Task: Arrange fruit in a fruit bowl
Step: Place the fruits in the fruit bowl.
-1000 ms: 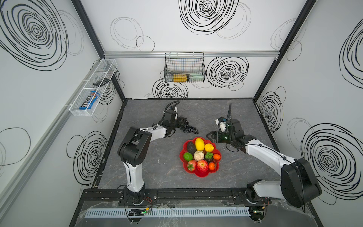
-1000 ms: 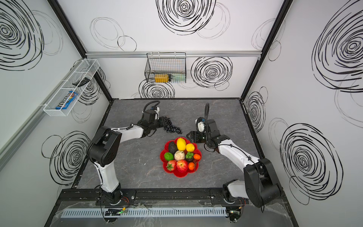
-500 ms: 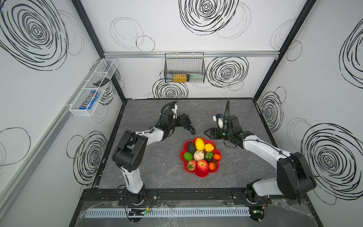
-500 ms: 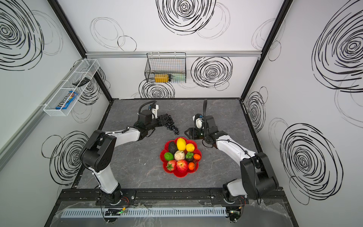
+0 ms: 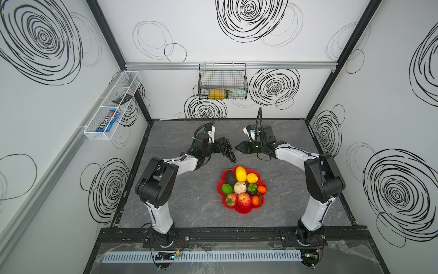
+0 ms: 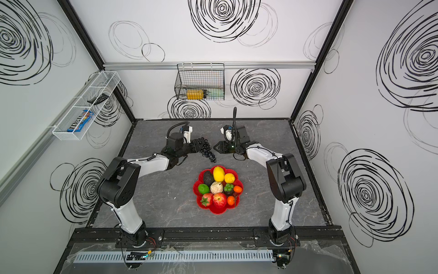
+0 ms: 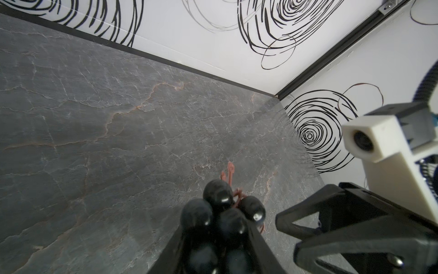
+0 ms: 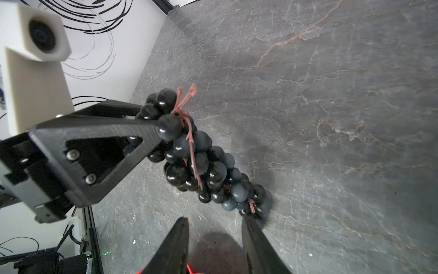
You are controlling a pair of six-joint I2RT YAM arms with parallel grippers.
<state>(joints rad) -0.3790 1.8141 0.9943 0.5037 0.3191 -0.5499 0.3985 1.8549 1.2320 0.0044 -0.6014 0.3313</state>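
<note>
Shallow glossy red flower-shaped plastic bowl (image 5: 240,210) holding small toy fruit (image 5: 241,188), lower centre in a top view, above it in frame black plastic grape bunch (image 5: 229,155), its upper end clamped by left gripper (image 5: 220,149), right gripper (image 5: 237,148) just beside, fingers apart, empty.

Only one text is readable: the white letters "m&m's" on a blue candy packet (image 5: 106,123), which lies in the white wire basket (image 5: 98,137) on the side wall, seen in both top views. Other labels are too small to read.
</note>
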